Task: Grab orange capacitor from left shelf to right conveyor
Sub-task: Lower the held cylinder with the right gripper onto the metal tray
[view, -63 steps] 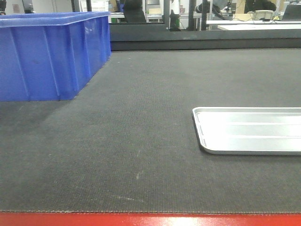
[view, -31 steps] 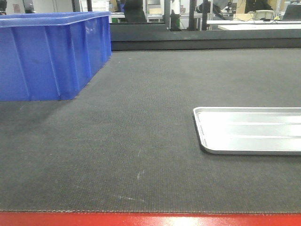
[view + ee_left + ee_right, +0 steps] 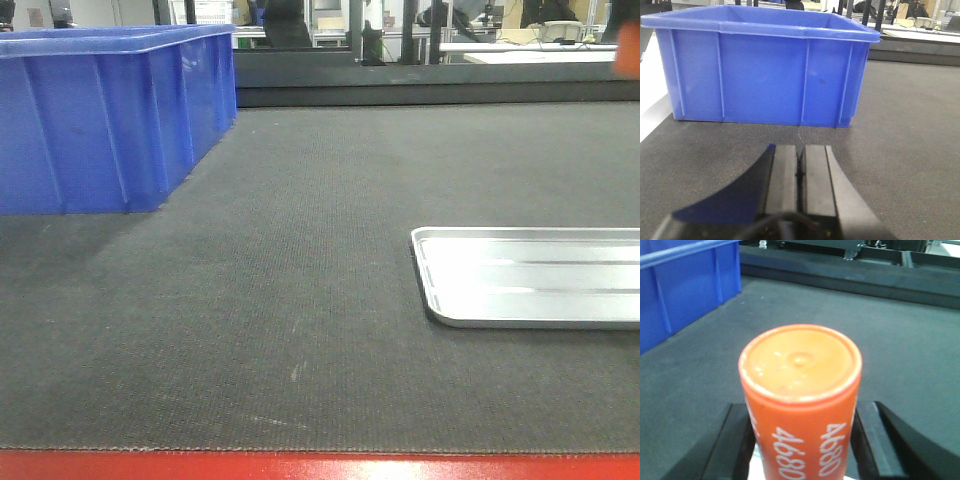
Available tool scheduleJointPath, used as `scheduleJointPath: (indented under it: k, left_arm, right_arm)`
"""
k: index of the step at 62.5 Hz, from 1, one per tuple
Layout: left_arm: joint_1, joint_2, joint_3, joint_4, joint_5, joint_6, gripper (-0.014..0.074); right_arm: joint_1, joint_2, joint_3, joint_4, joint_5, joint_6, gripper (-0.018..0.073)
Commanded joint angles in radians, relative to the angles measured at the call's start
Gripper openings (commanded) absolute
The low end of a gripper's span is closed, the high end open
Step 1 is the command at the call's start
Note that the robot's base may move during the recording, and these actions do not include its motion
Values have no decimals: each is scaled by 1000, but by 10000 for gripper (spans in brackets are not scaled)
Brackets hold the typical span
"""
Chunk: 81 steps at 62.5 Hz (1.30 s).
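The right conveyor [image 3: 300, 300] fills most of what I see, a broad dark grey textured belt running back from its red front edge [image 3: 320, 467]. On its far left stands the blue bin [image 3: 100, 120], a ribbed plastic box with a thick rim, resting flat on the belt. My left wrist camera looks straight at one of its long walls. Toward the right side of the belt lies the silver tray [image 3: 530, 280], flat and shallow with rounded corners. It is well apart from the bin, and its right part is cut off by the edge of the front view. My left gripper [image 3: 800, 170] points at the bin from a short way back. Its two black pads are pressed flat together with only a thin seam between them, and I cannot tell whether it touches the belt. My right gripper [image 3: 802, 440] is clamped on the orange capacitor [image 3: 800, 405], with one black finger against each side of the can. The can's round end cap faces my right wrist camera, white "4680" runs along its side, and the belt and a corner of the blue bin show beyond it. In the front view the capacitor is only an orange blur at the upper right edge, higher than the tray.
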Motion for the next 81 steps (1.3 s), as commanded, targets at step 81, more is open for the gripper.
scheduleJointPath:
  k: [81]
  left_arm:
    - [-3,-19,-5,0,-86,0,-105]
  right_arm:
    - [-77,667,168,-32,-813,-117,300]
